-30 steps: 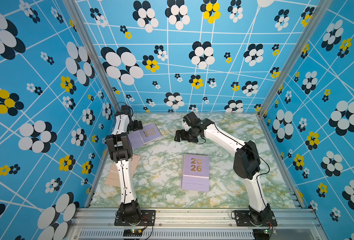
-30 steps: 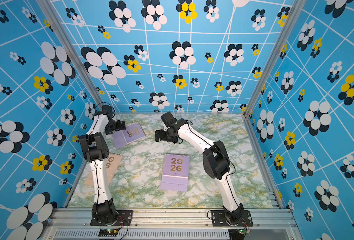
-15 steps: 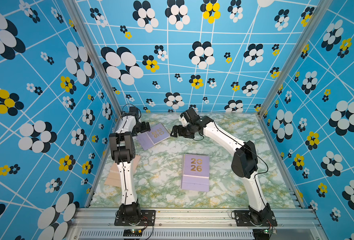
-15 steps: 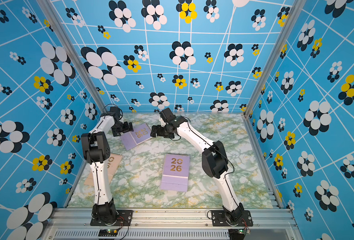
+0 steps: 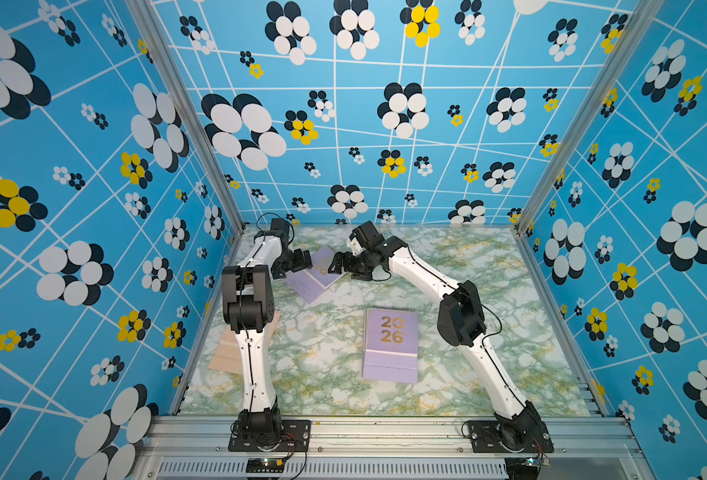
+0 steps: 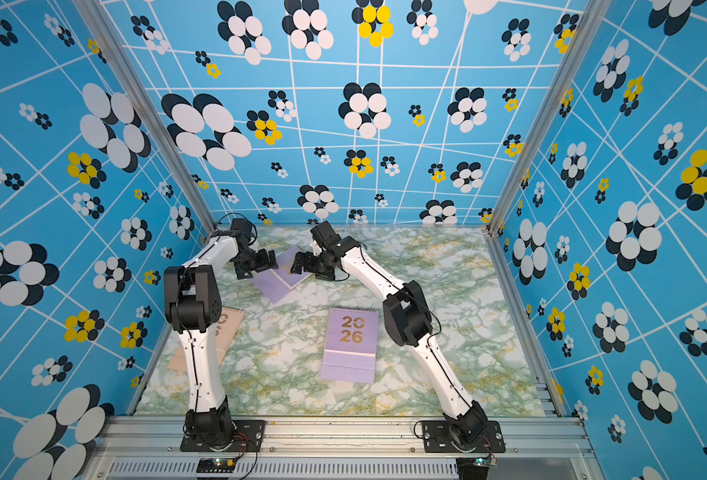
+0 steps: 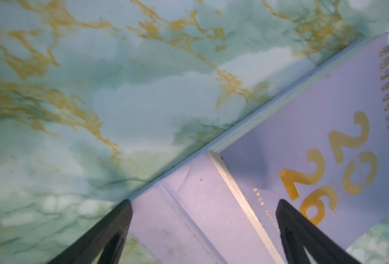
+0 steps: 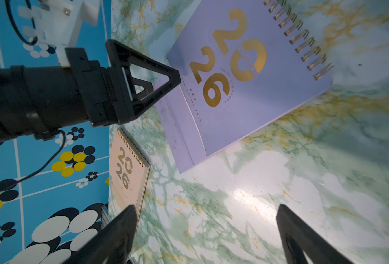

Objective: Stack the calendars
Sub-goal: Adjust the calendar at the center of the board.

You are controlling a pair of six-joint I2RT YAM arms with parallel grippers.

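The far lavender calendar [image 5: 308,286] has slid and turned toward the middle, the left arm following. It lies skewed on the worktop [image 5: 530,311]. Wide-open left fingers [image 7: 120,214] hang over its flap end, nearer; wide-open right fingers [image 8: 291,228] wait just beside.

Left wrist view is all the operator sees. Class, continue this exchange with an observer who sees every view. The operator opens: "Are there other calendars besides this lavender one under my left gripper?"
Observer: Yes. A second lavender calendar lies flat in the middle of the table, apart from the far calendar you see.
Operator: Any more?
Observer: A peach calendar lies at the table's left edge, partly hidden by the left arm in both top views.
Operator: Where is the right gripper?
Observer: The right gripper is open and empty, facing the left gripper across the far calendar.
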